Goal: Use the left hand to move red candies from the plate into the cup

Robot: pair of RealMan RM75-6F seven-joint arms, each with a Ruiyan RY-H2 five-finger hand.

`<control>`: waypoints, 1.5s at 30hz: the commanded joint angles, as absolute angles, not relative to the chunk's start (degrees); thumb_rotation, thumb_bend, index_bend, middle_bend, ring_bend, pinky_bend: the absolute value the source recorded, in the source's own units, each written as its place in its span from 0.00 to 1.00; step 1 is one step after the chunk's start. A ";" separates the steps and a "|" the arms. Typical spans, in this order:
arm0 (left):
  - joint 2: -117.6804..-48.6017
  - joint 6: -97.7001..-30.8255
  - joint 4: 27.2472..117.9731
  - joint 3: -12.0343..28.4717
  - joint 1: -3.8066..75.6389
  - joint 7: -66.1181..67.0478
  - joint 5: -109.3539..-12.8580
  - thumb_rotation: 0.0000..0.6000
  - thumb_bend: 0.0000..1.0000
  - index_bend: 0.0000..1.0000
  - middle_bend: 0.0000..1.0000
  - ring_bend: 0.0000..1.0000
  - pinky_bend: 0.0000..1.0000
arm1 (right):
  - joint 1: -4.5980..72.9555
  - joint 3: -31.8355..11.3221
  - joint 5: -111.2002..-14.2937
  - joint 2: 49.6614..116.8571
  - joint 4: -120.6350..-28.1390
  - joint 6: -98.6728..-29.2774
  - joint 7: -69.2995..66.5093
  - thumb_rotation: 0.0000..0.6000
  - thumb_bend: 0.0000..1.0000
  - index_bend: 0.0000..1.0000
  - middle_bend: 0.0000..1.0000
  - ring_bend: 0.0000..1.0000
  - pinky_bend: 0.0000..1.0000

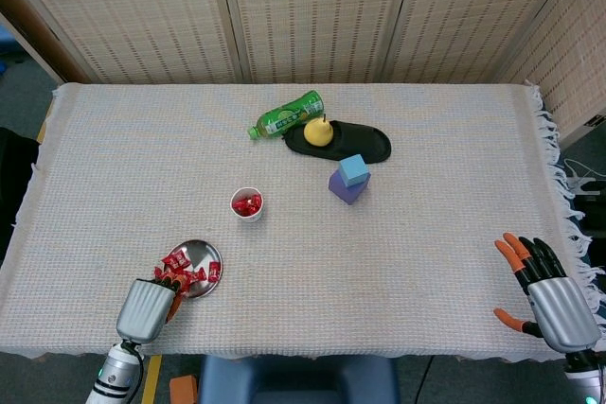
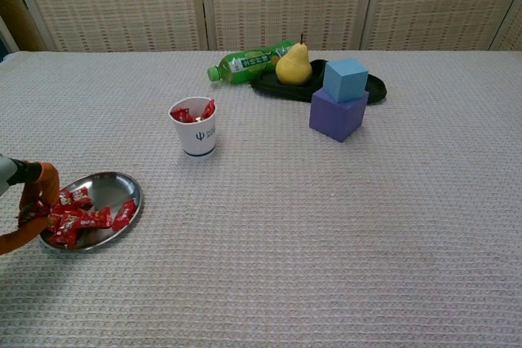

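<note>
A steel plate near the table's front left holds several red candies. My left hand hangs over the plate's left side, its orange-tipped fingers curled around a candy. The candy is pinched between them. The white paper cup stands farther back and to the right, with some red candies inside. My right hand rests off the front right corner with fingers spread, holding nothing.
A green bottle lies behind a black tray that carries a yellow pear. In front of the tray, a light blue cube sits on a purple block. The table's fringed edge is on the right.
</note>
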State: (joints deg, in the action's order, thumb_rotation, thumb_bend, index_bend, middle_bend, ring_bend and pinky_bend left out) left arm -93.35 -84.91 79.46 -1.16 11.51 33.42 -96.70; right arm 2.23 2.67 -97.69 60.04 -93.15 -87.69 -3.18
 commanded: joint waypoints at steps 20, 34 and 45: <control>-94.04 -68.63 87.18 13.76 27.59 43.05 -83.80 1.00 0.39 0.55 0.61 0.81 1.00 | 2.29 1.81 -95.30 60.08 -93.16 -87.16 -3.10 1.00 0.00 0.00 0.00 0.00 0.00; -102.69 -59.16 71.13 20.46 42.04 40.24 -77.32 1.00 0.38 0.55 0.60 0.81 1.00 | 2.62 0.69 -92.32 60.16 -93.40 -85.82 -2.86 1.00 0.00 0.00 0.00 0.00 0.00; -106.68 -57.58 61.17 19.80 47.44 35.95 -75.59 1.00 0.38 0.50 0.56 0.81 1.00 | 3.04 -0.08 -90.38 60.01 -93.11 -84.62 -3.45 1.00 0.00 0.00 0.00 0.00 0.00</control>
